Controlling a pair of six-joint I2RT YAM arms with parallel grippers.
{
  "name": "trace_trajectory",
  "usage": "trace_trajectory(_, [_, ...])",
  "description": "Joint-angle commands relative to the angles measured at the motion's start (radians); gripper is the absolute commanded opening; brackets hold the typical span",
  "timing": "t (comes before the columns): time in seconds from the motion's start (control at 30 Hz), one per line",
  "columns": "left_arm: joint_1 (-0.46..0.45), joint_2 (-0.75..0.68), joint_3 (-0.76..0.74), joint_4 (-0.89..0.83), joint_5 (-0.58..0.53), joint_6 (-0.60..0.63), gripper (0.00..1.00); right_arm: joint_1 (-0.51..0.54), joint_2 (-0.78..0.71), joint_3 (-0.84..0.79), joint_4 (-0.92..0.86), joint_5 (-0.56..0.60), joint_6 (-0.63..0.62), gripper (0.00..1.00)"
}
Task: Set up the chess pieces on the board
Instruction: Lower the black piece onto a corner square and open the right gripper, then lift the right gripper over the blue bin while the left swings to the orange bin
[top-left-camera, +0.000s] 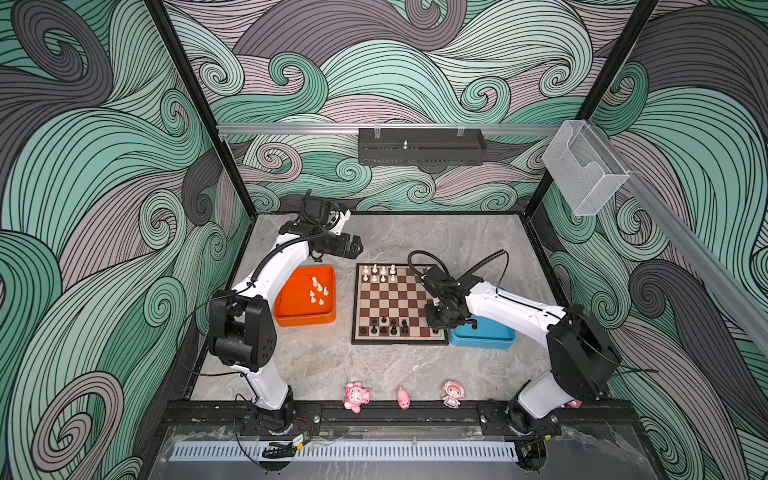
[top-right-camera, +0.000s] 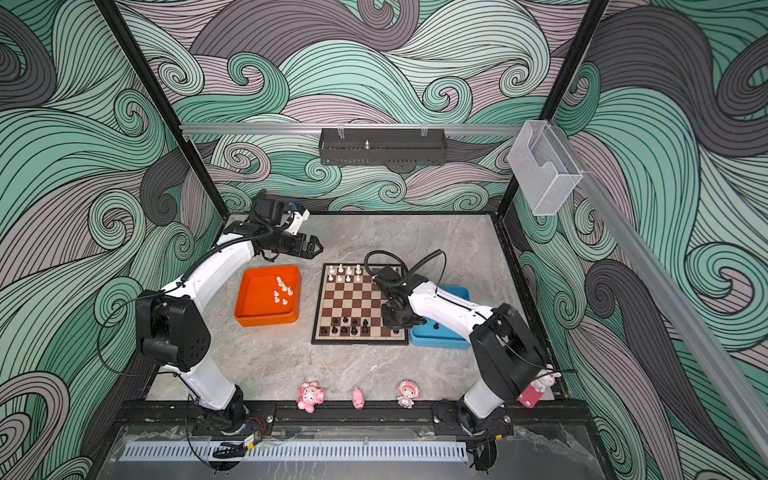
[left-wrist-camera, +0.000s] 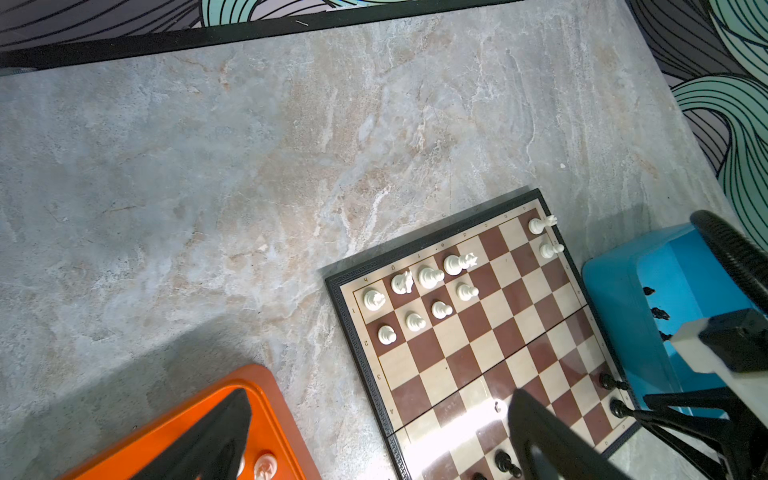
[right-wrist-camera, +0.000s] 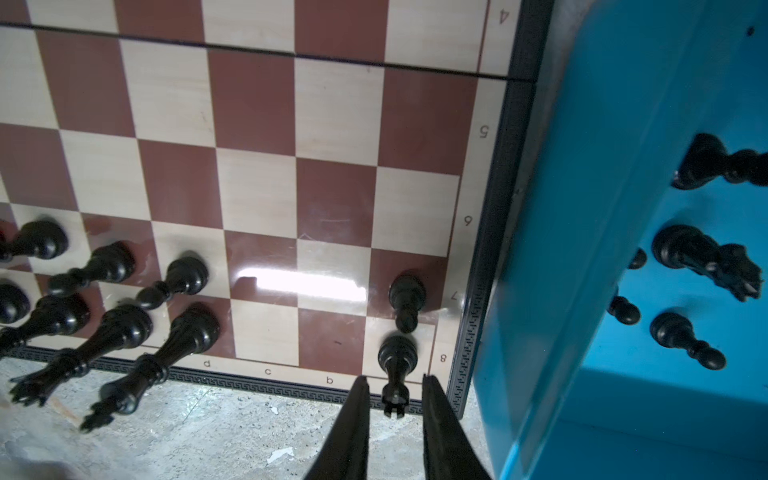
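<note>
Board (right-wrist-camera: 257, 195) border printed 4 to 8, letters b, c, d

Board (top-left-camera: 390, 304) between two trays (top-left-camera: 305, 319)

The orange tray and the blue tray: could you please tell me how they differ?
The orange tray holds white pieces; the blue tray holds black pieces. The orange tray lies left of the board with a strip of table between; the blue tray sits close beside the board's right edge. The right arm hides part of the blue tray; the orange tray shows nearly whole. Both are shallow, round-cornered trays.
</note>
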Motion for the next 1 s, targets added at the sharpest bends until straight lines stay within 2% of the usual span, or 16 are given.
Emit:
trace_trajectory(0.0, [-0.004, 0.015, 0.017, -0.010, 0.000, 0.008, 0.99, -0.006, -0.018, 0.028, -0.024, 0.005, -0.003, 0.25])
trace_trajectory(0.23, [-0.004, 0.015, 0.015, -0.009, -0.011, 0.006, 0.99, -0.011, -0.059, 0.078, -0.054, 0.020, -0.027, 0.27])
trace_trajectory(0.5, [-0.004, 0.009, 0.019, -0.015, -0.141, -0.020, 0.99, -0.095, -0.133, 0.128, -0.065, -0.012, -0.080, 0.35])
trace_trajectory(0.63, [-0.004, -0.003, 0.009, -0.002, -0.165, -0.031, 0.99, -0.176, -0.172, 0.139, -0.067, -0.023, -0.155, 0.48])
trace_trajectory(0.7, [-0.004, -0.009, 0.008, 0.003, -0.176, -0.054, 0.98, -0.223, -0.180, 0.146, -0.071, -0.031, -0.187, 0.63])
trace_trajectory(0.73, [-0.004, -0.011, 0.006, 0.005, -0.178, -0.062, 0.99, -0.245, -0.182, 0.147, -0.071, -0.034, -0.197, 0.75])
trace_trajectory(0.8, [-0.004, -0.012, 0.004, 0.009, -0.200, -0.072, 0.99, -0.281, -0.197, 0.148, -0.071, -0.023, -0.210, 0.85])
trace_trajectory(0.9, [-0.004, -0.021, 0.007, -0.023, -0.350, -0.159, 0.99, -0.313, -0.234, 0.151, -0.057, 0.019, -0.243, 0.99])
trace_trajectory(0.93, [-0.003, -0.029, 0.009, -0.051, -0.453, -0.229, 0.99, -0.321, -0.245, 0.153, -0.047, 0.027, -0.255, 0.99])
trace_trajectory(0.97, [0.005, -0.038, 0.009, -0.079, -0.506, -0.271, 0.98, -0.329, -0.254, 0.154, -0.035, 0.029, -0.266, 0.99])
